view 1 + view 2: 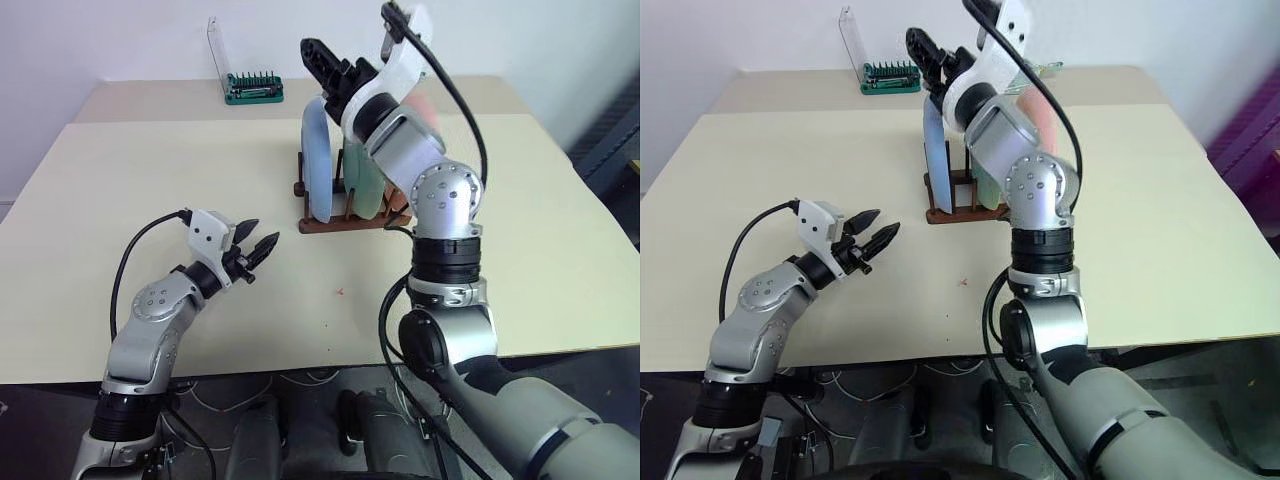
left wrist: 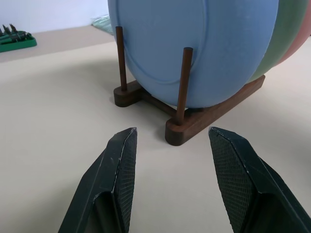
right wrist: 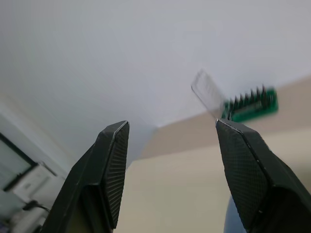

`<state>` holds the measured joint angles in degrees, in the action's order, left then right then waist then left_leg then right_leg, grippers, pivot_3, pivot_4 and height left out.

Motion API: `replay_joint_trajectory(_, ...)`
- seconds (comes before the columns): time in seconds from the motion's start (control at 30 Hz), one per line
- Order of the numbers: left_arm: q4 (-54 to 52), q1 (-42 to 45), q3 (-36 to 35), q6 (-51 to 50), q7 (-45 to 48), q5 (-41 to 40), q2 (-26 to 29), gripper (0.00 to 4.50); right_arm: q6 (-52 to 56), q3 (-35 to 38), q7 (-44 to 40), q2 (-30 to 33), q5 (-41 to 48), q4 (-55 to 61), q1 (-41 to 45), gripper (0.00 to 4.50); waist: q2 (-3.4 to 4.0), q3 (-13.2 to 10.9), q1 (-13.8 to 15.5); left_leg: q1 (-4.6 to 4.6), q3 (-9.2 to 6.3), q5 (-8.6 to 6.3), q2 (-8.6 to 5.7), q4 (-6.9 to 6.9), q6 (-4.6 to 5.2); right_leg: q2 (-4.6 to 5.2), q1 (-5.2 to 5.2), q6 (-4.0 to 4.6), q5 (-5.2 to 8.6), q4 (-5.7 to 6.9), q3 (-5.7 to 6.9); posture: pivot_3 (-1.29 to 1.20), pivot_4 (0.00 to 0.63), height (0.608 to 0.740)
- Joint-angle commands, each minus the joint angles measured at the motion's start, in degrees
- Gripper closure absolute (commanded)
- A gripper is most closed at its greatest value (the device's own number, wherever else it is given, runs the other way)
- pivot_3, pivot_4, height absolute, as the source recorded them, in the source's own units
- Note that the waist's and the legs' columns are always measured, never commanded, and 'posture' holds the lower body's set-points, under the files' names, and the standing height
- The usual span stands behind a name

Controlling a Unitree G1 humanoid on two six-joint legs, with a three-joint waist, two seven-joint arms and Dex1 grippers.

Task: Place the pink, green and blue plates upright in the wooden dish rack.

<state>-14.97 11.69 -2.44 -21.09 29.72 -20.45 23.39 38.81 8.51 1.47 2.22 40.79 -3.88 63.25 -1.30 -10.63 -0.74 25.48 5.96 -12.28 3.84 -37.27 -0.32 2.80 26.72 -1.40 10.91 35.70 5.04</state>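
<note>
All three plates stand upright in the wooden dish rack (image 1: 345, 222) at mid-table. The blue plate (image 1: 318, 160) is nearest the left, the green plate (image 1: 362, 185) sits to its right, and the pink plate (image 1: 428, 108) is last, mostly hidden by my right arm. My right gripper (image 1: 322, 62) hovers open above the blue plate's top edge with nothing between its fingers. My left gripper (image 1: 262, 233) hangs open and empty low over the table, left of the rack. In the left wrist view the blue plate (image 2: 194, 43) leans between the rack's pegs (image 2: 183, 82).
A green-based tool holder (image 1: 252, 88) with a clear raised lid stands at the back of the table, left of the rack. The beige table (image 1: 120, 180) spreads wide on both sides. A small red mark (image 1: 340, 293) lies on the table in front of the rack.
</note>
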Motion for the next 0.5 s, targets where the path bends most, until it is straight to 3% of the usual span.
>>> replay_joint_trajectory(0.03,-2.43,0.51,-0.76,0.68,-0.66,0.54,0.21,2.10,-5.23,-5.71,-14.96,10.87,-6.11,9.67,-2.19,1.66,-0.01,0.01,0.26,0.02,-0.02,0.00,-0.01,0.03,0.00,0.00,-0.02,0.03,0.04,-0.11,0.01,0.00,0.150,0.730)
replay_joint_trajectory(0.13,-1.58,-0.50,-2.30,1.04,-0.01,0.50,1.66,2.10,-8.70,-3.93,-31.69,24.74,-5.94,14.40,-11.67,1.66,-0.08,0.05,0.23,-0.01,-0.03,-0.04,-0.02,0.12,0.06,-0.01,-0.18,0.00,0.04,-0.43,0.02,0.00,0.150,0.730)
replay_joint_trajectory(0.3,1.42,-1.81,-3.56,2.32,2.35,1.00,4.54,2.10,-8.65,3.48,-48.16,43.17,-4.57,17.84,-32.17,1.66,0.04,0.00,0.85,-0.06,0.07,-0.13,-0.07,0.13,0.18,0.07,-0.23,0.04,0.08,-0.54,0.02,0.00,0.150,0.730)
replay_joint_trajectory(0.4,3.26,-1.75,-3.22,3.25,3.38,1.73,5.03,2.10,-7.68,6.93,-51.22,46.35,-3.15,19.31,-41.49,1.66,0.13,-0.04,0.84,-0.10,0.14,-0.13,-0.05,0.13,0.18,-0.03,-0.15,-0.04,0.14,-0.51,-0.06,0.00,0.150,0.730)
replay_joint_trajectory(0.5,5.10,-1.40,-2.62,4.39,4.07,2.71,5.00,2.10,-11.77,5.12,-49.05,46.18,-10.20,17.59,-47.44,1.66,0.13,-0.03,0.85,-0.19,-0.04,-0.15,-0.02,0.10,0.15,-0.14,-0.18,0.10,0.08,-0.52,-0.05,0.00,0.150,0.730)
